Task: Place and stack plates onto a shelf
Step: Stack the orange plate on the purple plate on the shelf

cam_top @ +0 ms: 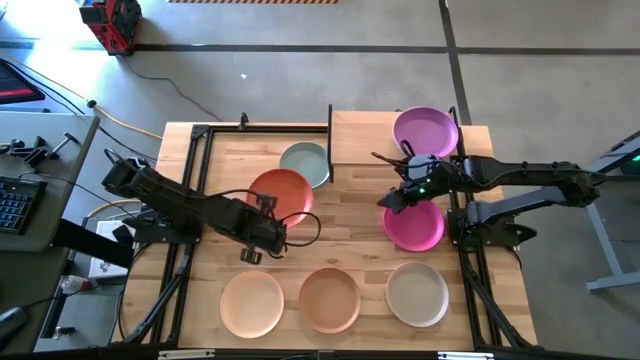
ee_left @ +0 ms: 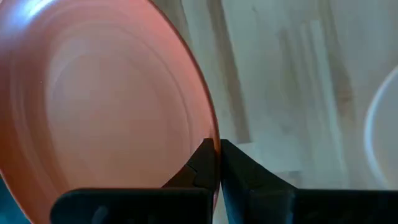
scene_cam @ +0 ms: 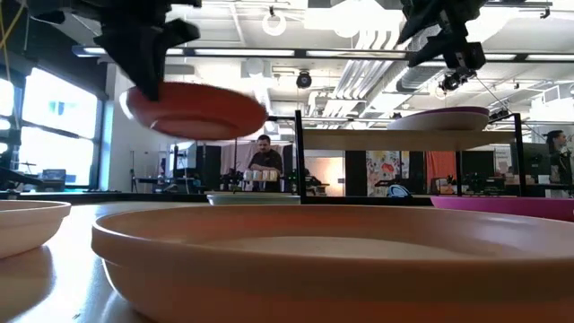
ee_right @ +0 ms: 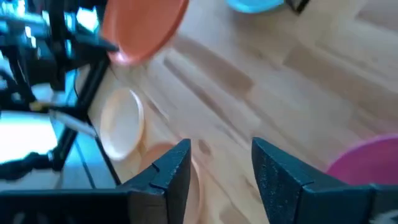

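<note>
Peach plate (scene_cam: 332, 260) fills low foreground; left gripper (ee_left: 216, 163) jaws pinch rust plate (cam_top: 281, 196) rim mid-frame, lifted; next carry to shelf (cam_top: 365, 135). Right gripper (ee_right: 221, 165) jaws part open, empty.

A red machine (cam_top: 112, 22) stood on the floor beyond the table (cam_top: 350, 215). A keyboard (cam_top: 14, 203) and clamps (cam_top: 38, 148) lay on a side desk. A person (scene_cam: 264, 161) stood in the room behind.
</note>
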